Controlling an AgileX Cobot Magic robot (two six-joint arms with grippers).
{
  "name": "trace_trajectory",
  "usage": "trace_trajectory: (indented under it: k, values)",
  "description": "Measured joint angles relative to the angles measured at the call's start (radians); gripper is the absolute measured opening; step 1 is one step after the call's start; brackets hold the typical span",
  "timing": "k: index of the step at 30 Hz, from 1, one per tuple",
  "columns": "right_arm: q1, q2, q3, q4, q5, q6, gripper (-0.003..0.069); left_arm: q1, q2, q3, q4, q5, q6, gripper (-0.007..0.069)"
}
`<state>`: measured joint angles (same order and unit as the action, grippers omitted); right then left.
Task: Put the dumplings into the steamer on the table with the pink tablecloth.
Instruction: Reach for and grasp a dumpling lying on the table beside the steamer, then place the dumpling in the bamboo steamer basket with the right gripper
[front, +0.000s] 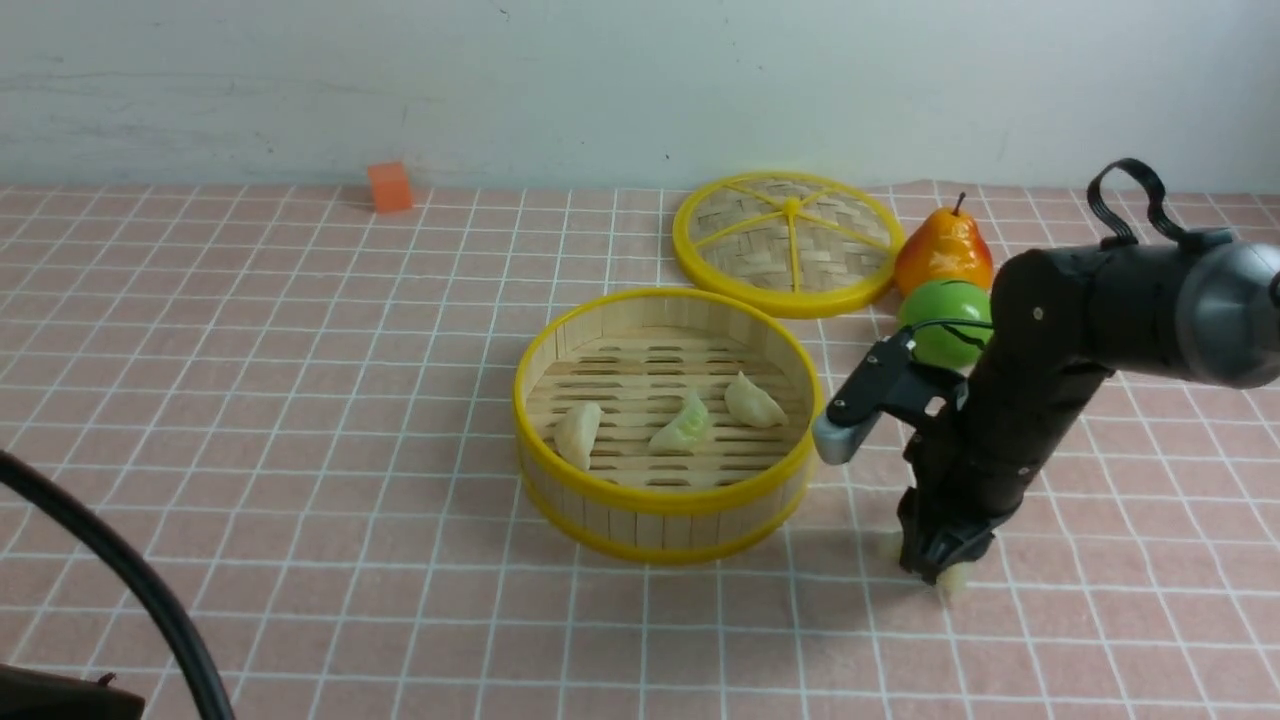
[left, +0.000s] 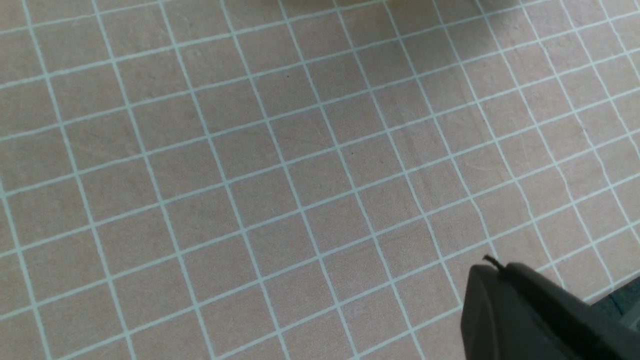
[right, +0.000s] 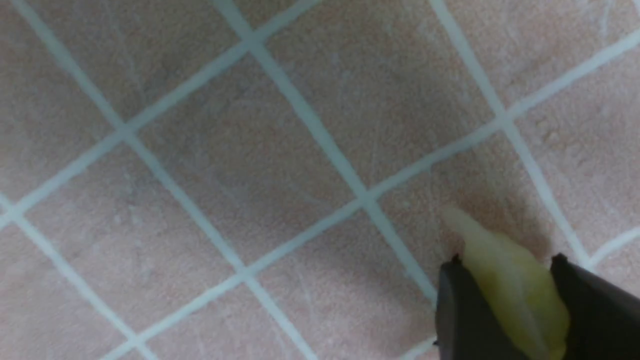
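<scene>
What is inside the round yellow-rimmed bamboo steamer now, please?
Three pale crescent dumplings lie on the slatted floor of the bamboo steamer; its near wall hides the floor's front strip.

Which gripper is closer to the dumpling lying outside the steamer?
Right. The right gripper holds the dumpling between its jaws, beside the steamer; the left gripper is over bare tablecloth, well away.

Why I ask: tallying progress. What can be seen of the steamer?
The steamer is a round, shallow basket, seemingly bamboo, with an upright slat wall, a slotted slat floor, and yellow top and bottom rims. It stands upright and uncovered on the pink tablecloth. Three dumplings lie apart on its floor.
</scene>
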<state>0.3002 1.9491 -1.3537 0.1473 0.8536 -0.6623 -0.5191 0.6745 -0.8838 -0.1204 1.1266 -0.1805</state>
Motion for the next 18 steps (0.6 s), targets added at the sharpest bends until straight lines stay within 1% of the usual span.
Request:
trace_trajectory:
  k: [3,4,5,7,8,9,13,18]
  values:
    - [0.033,-0.052,-0.078,0.000,0.055,0.033,0.0212,0.000,0.000,0.000,0.001,-0.008,0.000,-0.0003]
    - [0.060,-0.072,-0.132,0.001,0.066,0.057,0.0212,0.000,0.000,0.000,0.003,-0.017,0.001,-0.0002]
    - [0.060,-0.075,-0.140,0.001,0.066,0.057,0.0212,0.000,0.000,0.000,0.003,-0.017,0.001,-0.0003]
    - [0.114,-0.086,-0.238,0.003,0.065,0.118,0.0212,0.000,0.000,0.000,0.003,-0.038,0.012,0.0000]
    - [0.118,-0.086,-0.250,0.003,0.064,0.123,0.0212,0.000,0.000,0.000,0.003,-0.039,0.014,0.0000]
    - [0.146,-0.073,-0.289,0.003,0.053,0.162,0.0212,0.000,0.000,0.000,0.003,-0.050,0.022,0.0001]
    - [0.197,0.003,-0.368,0.004,0.015,0.248,0.0212,0.000,0.000,0.000,0.003,-0.055,0.043,0.0004]
    - [0.232,0.115,-0.421,0.004,-0.010,0.285,0.0212,0.000,0.000,0.000,0.003,-0.040,0.051,0.0004]
